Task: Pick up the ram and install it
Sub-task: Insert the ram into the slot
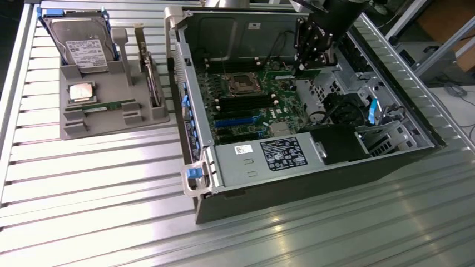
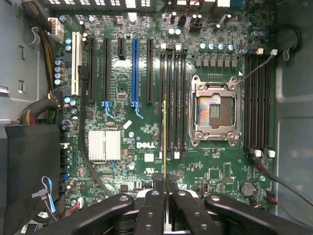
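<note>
The gripper point(image 2: 165, 188) is clamping the ram point(image 2: 165, 139) edge-on between its closed fingers point(image 2: 152, 205), holding it over the black memory slots point(image 2: 172, 98) of the Dell motherboard point(image 2: 146, 147). In the exterior view, it is hanging inside the open computer case point(image 1: 208, 183), upper right of the frame.

arm point(image 1: 337, 8): chunky black tube | gripper point(image 2: 165, 188): all black, jointed linkage bars, round pivot bolts on each link, pretty glossy finish
</note>
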